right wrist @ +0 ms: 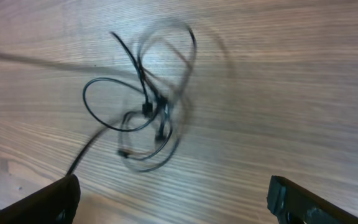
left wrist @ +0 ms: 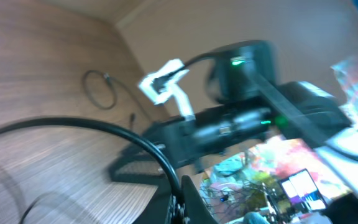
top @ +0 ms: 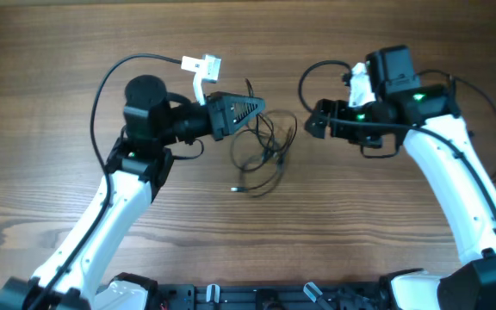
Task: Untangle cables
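over the table (top: 50, 112) | cables (top: 275, 158) bunched | left claw (top: 260, 107) touching | right claw (top: 314, 121) apart

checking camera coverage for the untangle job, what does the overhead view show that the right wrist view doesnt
Only overhead: both arms, with the left gripper shut at the top edge of the cables and the right gripper open just to their right. Only right wrist: a close look at the loops crossing in the middle, framed by its own fingertips spread wide at the bottom corners. Both: the cables bunched in one tangle hanging over the wooden table.
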Controlling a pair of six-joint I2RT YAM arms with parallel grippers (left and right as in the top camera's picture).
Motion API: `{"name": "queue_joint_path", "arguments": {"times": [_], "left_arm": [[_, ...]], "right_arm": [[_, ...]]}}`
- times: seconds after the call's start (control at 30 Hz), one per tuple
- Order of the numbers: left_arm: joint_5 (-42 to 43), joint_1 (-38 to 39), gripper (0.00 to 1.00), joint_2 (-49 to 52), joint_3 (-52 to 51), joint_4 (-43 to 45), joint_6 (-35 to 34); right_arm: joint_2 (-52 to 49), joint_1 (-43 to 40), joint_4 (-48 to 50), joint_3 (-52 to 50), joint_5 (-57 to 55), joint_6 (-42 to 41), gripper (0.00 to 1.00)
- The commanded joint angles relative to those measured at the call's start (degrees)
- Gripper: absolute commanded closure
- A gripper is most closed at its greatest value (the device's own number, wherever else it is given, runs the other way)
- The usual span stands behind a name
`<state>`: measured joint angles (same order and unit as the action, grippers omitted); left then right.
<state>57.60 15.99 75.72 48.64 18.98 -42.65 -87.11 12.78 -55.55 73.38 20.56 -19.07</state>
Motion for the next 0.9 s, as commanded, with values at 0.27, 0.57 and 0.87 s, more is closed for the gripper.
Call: {"name": "queue_joint_path", "arguments": {"times": [0.27, 0.57, 0.87], "left_arm": [[3.48, -7.85, 0.96, -9.25, 0.22, 15.37, -16.76], [3.43, -13.77, 0.96, -10.05, 0.22, 24.24, -29.0], [1.7, -13.77, 0.96, -10.05, 0.22, 37.66, -35.06]], "right_arm": [[-5.55, 6.8, 10.16, -7.52, 1.62, -8.13, 0.02], [-8.17, 10.93, 14.62, -7.52, 4.26, -11.56, 0.01], [-9.33, 14.69, 16.28, -7.52, 4.83, -13.11, 0.0]]}}
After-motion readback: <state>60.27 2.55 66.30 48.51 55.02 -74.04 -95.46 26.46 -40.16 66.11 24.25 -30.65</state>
